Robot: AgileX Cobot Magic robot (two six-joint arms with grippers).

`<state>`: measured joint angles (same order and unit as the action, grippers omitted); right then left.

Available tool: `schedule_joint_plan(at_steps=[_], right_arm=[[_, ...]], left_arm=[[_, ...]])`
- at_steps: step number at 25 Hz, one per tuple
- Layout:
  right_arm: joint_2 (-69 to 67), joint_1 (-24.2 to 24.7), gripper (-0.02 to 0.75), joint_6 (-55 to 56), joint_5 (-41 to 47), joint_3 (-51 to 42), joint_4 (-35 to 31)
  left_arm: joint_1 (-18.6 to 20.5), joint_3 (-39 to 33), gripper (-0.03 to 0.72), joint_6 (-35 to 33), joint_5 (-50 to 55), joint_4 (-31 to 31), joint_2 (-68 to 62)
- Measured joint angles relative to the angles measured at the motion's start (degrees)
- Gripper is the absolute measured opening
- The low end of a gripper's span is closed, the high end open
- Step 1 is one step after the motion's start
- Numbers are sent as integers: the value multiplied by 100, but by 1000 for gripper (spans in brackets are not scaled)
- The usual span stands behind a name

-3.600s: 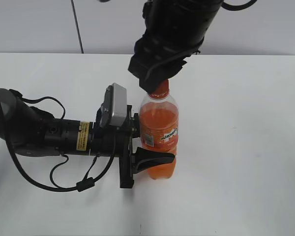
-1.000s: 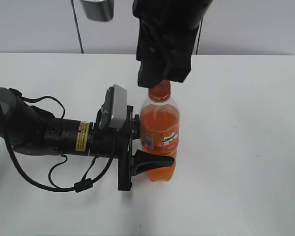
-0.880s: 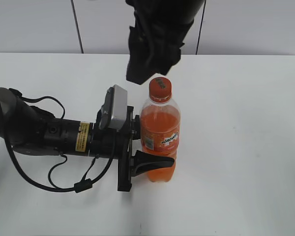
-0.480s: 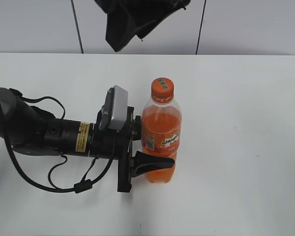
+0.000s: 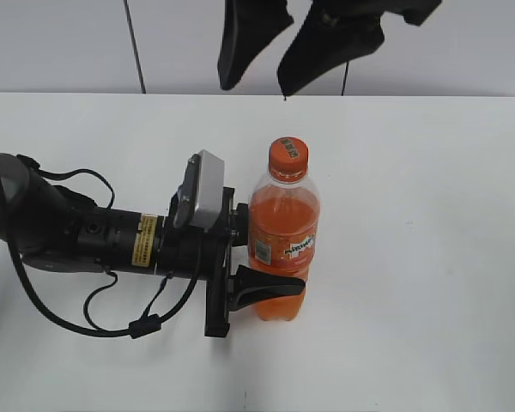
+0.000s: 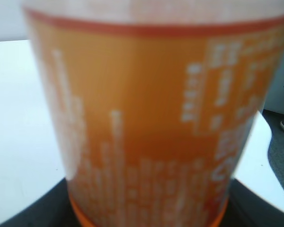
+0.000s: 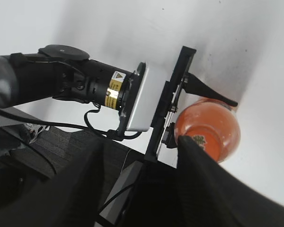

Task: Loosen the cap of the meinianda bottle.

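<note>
High above the table, at the top edge of the exterior view, the right gripper [image 5: 281, 53] hangs with its two dark, tapering fingers [image 5: 240, 39] spread wide and nothing between them. Below that claw and well apart from it stands the meinianda bottle [image 5: 282, 236], upright on the white table [image 5: 429, 257]. It is clear plastic with a rounded shoulder, filled with orange liquid and wrapped in an orange label with a small logo. The cap [image 5: 288, 154], a small round orange screw top with faint print, sits on the neck, free of any contact.

Low on the bottle's body, the left gripper [image 5: 266, 279] lies on its side along the table and pinches the bottle between its black fingers; one curved finger [image 5: 270, 281] crosses the front of the orange liquid, the other is hidden behind. A pale grey camera box [image 5: 199, 191] sits on that wrist, and black cables [image 5: 124, 313] loop beneath the dark arm.

From the left wrist view, the label [image 6: 146, 127] fills the frame, blurred, with pale columns of print. From the right wrist view, the bottle [image 7: 208, 130] shows from above as an orange dome under the spread fingers.
</note>
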<state>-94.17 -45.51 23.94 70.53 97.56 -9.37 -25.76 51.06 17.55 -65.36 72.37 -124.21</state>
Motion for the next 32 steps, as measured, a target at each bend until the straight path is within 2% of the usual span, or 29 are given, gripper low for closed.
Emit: schedule_joint_plan(at_steps=[5,15,22,32], right_arm=[[0,0,372,728,-5,-353,230],[13,-28,374,1074,-10,-458,440],[176,-30,485,1384,-2,-854,550],[-91,-30,501,1591,-2,-835,656]], left_arm=[[0,0,400,0,0,6,0],[0,0,400,0,0,6,0],[0,0,400,0,-5,7,0],[0,0,400,5,-11,12,0]])
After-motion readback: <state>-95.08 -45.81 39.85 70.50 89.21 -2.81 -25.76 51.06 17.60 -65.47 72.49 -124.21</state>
